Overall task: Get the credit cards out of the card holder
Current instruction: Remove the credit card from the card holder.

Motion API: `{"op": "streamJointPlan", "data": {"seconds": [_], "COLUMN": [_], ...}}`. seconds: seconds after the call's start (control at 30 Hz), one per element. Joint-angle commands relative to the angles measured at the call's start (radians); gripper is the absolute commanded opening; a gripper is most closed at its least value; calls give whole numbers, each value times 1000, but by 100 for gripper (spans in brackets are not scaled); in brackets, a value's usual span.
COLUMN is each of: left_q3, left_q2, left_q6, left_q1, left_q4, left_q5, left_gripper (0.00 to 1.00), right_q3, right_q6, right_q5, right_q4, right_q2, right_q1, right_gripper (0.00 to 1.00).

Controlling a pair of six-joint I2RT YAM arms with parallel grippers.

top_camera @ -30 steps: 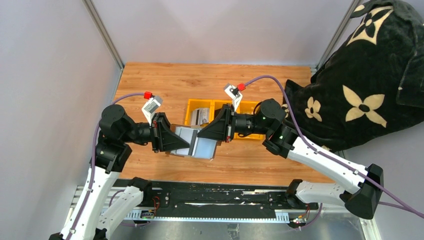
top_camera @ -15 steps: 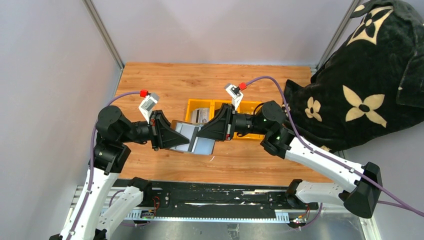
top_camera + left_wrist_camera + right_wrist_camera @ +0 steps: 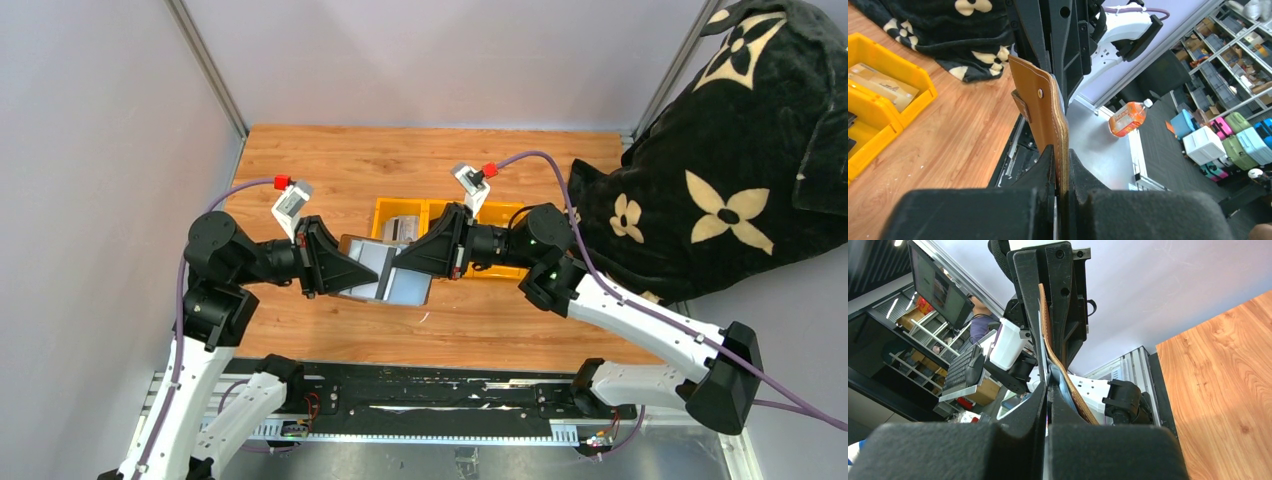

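1. Card holder (image 3: 412,288): a thin bifold wallet of brown leather with pale stitching, a short strap and a small metal stud on the outside, and silvery-grey on the inside. It hangs spread open in the air above the wooden table (image 3: 300,160), just in front of the bin and between the two grippers.
2. The left gripper (image 3: 1062,167) has its fingers drawn narrow on one edge of the card holder. In the left wrist view the brown leather stands up from between them.
3. The right gripper (image 3: 1048,390) has its fingers pressed together on a thin pale edge at the holder's inner side, and the brown leather curves past the outside of one finger. I cannot tell whether that edge is a credit card or the lining.
4. A yellow plastic bin (image 3: 381,212) with three compartments in a row sits on the table behind the holder.
   - Its leftmost compartment holds flat grey-and-white pieces (image 3: 403,231), too small to identify.
   - The middle compartment is largely hidden by the right gripper.
   - In the left wrist view a flat tan piece (image 3: 878,85) lies in one compartment.
5. Black fabric (image 3: 720,150) with cream flower shapes is heaped at the table's right edge.
6. Counts:
   - one card holder
   - one bin of three compartments
   - two grippers, both at the holder
   - the pieces in the bin cannot be counted
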Motion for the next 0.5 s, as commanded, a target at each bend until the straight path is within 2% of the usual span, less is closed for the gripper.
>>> {"op": "streamJointPlan", "data": {"seconds": [0.0,0.07,0.13,0.23,0.37,0.47], "left_q3": [42,45,46,45,42,41], "left_q2": [11,12,12,11,11,10], "left_q6": [-28,-30,-34,-52,-68,-70], "left_q1": [-8,-7,-8,-7,-8,-8], "left_q4": [66,66,68,86,98,99], "left_q5": [-43,-41,-36,-22,-10,-12], "left_gripper": [9,17,19,19,13,13], "right_q3": [-21,-21,-25,-32,-38,-50], "right_q6": [-7,-5,-4,2,9,12], "right_q5": [-33,-28,-22,-16,-25,-21], "right_q4": [-7,-15,-21,-24,-16,-21], "right_q2": [-20,-29,-40,-47,-45,-58], "right_q1": [13,5,-3,-10,-12,-22], "right_gripper": [0,0,0,0,0,0]}}
